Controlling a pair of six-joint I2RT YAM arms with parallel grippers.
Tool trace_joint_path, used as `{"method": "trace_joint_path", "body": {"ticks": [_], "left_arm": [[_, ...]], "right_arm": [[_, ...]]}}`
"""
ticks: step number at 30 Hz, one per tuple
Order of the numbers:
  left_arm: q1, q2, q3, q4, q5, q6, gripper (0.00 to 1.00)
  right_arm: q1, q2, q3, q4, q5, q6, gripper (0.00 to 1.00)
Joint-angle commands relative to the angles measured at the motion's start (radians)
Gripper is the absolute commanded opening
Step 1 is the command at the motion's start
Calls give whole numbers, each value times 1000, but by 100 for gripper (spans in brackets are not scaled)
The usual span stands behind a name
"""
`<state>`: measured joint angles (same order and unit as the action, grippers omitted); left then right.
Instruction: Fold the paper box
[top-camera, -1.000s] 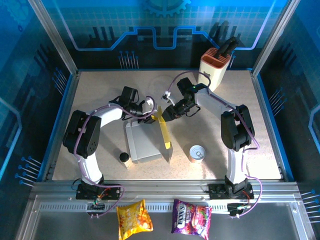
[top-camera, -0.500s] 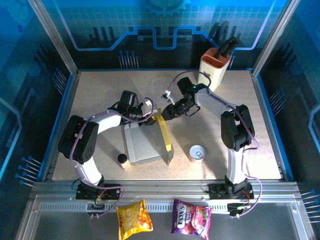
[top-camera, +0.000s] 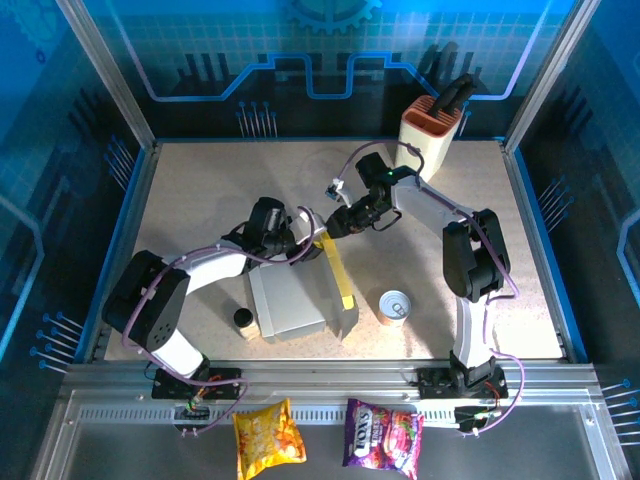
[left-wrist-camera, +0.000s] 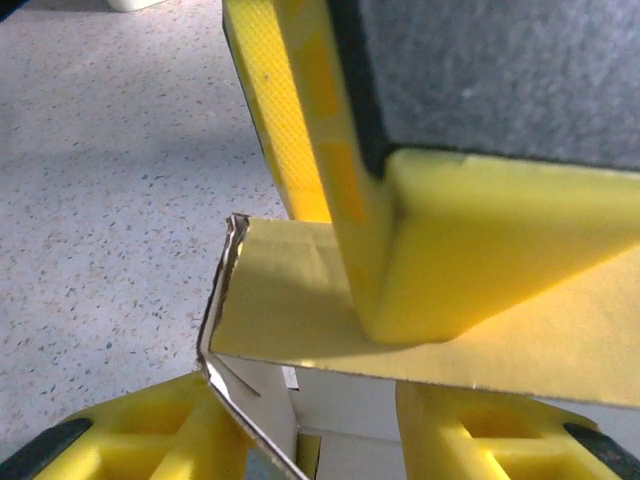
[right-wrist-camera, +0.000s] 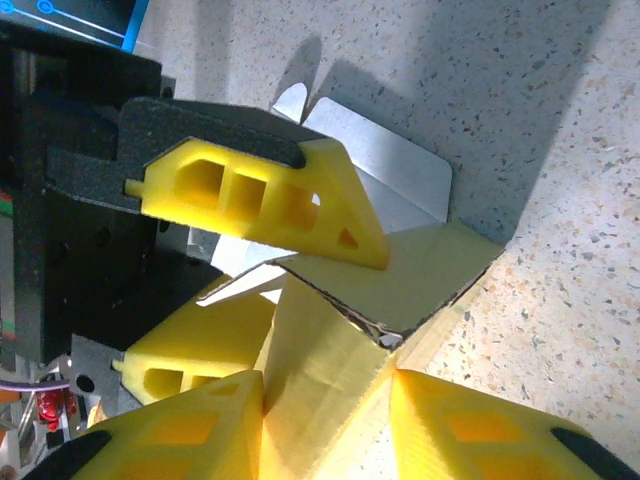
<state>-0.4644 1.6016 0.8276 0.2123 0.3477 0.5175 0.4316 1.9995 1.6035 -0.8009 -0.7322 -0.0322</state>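
The paper box (top-camera: 290, 300) lies open mid-table, its grey-white inside up. One yellow side wall (top-camera: 340, 272) stands along its right edge. At the wall's far end my left gripper (top-camera: 312, 240) and right gripper (top-camera: 333, 228) meet. In the left wrist view my left gripper (left-wrist-camera: 300, 400) straddles a folded corner flap (left-wrist-camera: 290, 300), with its fingers open around it. One right finger (left-wrist-camera: 480, 260) presses on the flap's yellow face. In the right wrist view my right gripper (right-wrist-camera: 330, 400) has the yellow wall (right-wrist-camera: 320, 370) between its open fingers, and the left fingers (right-wrist-camera: 270, 200) are open around the flap (right-wrist-camera: 420, 270) above.
A tin can (top-camera: 396, 305) stands right of the box, and a small black-capped object (top-camera: 242, 320) stands at its left front corner. The knife block (top-camera: 432, 130) is at the back right. Two snack bags (top-camera: 268, 435) (top-camera: 383, 435) lie on the front rail.
My left arm has shifted a little, keeping its gripper at the flap beside the right gripper. The box has slid a little toward the front right. The right gripper has barely moved.
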Motion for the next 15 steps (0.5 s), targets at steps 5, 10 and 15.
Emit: {"method": "trace_joint_path", "body": {"ticks": [5, 10, 15], "left_arm": [[-71, -24, -26, 65, -156, -112, 36], [-84, -17, -37, 119, -252, -144, 33], [-84, -1, -53, 197, -296, -206, 25]], "right_arm": [[2, 38, 118, -5, 19, 6, 35], [7, 29, 137, -15, 32, 10, 37], [4, -14, 124, -14, 77, 25, 42]]}}
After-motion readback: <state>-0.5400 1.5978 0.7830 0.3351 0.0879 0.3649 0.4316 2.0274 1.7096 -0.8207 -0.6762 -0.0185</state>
